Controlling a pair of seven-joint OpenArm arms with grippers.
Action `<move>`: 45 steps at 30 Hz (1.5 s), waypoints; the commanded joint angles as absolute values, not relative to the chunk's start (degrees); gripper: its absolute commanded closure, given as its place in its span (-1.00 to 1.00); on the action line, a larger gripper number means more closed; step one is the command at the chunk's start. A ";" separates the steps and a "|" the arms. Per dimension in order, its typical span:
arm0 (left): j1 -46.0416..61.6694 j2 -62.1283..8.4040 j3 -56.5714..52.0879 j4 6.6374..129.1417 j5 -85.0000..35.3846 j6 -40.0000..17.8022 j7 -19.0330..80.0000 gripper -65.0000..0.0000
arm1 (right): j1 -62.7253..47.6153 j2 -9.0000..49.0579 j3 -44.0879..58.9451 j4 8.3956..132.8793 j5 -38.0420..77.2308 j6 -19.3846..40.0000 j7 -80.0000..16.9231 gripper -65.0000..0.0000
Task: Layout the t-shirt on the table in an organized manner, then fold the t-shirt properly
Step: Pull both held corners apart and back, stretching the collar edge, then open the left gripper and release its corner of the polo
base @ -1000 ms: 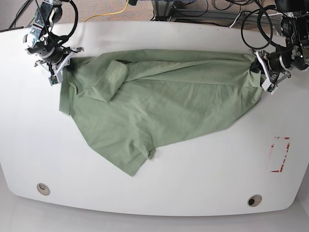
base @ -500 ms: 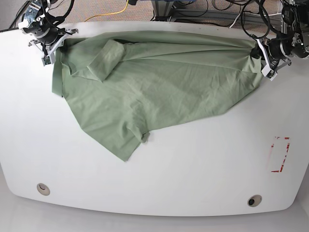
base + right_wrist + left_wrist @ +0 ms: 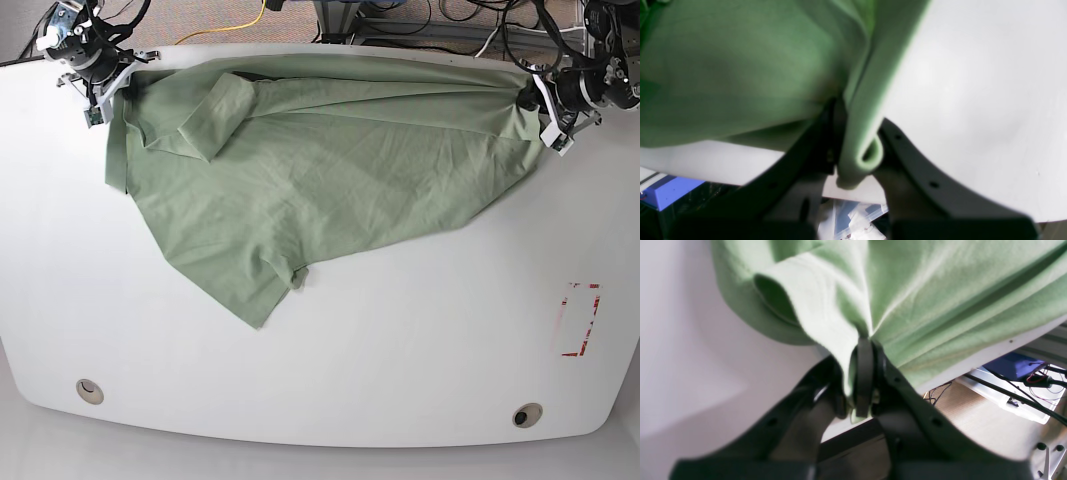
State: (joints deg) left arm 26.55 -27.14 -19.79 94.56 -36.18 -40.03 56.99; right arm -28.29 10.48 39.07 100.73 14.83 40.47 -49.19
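Since the earlier frame I have drawn the t-shirt (image 3: 310, 170) farther toward the desk's (image 3: 400, 340) far edge. My left tool (image 3: 545, 110) and right tool (image 3: 105, 85) each clamp its fabric. No legible writing shows.

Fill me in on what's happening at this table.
Two robot arms are stretching a green shirt between them along the far edge of the white table. The left pincer is shut on one end of it, and the right pincer is shut on the other. The rest of the shirt lies rumpled on the table, one sleeve folded over near the right pincer. It is not flat yet, and no fold has been made.
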 commanded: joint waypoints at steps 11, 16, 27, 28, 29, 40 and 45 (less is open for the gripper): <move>26.77 -29.14 -23.78 102.02 -35.03 -40.00 59.82 0.24 | -28.79 11.21 39.43 100.97 12.70 40.00 -51.38 0.96; 26.24 -29.14 -26.42 105.54 -36.00 -40.00 61.23 0.24 | -28.70 11.12 39.25 100.97 12.70 40.00 -51.38 0.96; 19.82 -29.49 -33.98 106.42 -43.38 -40.00 61.32 0.24 | -27.65 11.03 39.08 100.88 12.70 40.00 -51.38 0.96; 18.68 -29.49 -33.98 106.07 -43.03 -40.00 61.32 0.24 | -27.56 11.03 39.08 100.88 12.70 40.00 -51.38 0.96; 17.63 -29.41 -33.98 105.63 -42.59 -40.00 61.32 0.24 | -27.56 11.03 39.08 100.88 12.70 40.00 -51.38 0.96; 6.29 -24.57 -32.22 93.05 -35.21 -40.00 62.20 0.24 | -26.24 10.95 39.08 100.62 12.70 40.00 -51.38 0.96; 2.59 -22.99 -32.31 88.13 -33.27 -40.00 64.66 0.25 | -26.15 10.95 38.99 100.62 12.70 40.00 -51.38 0.96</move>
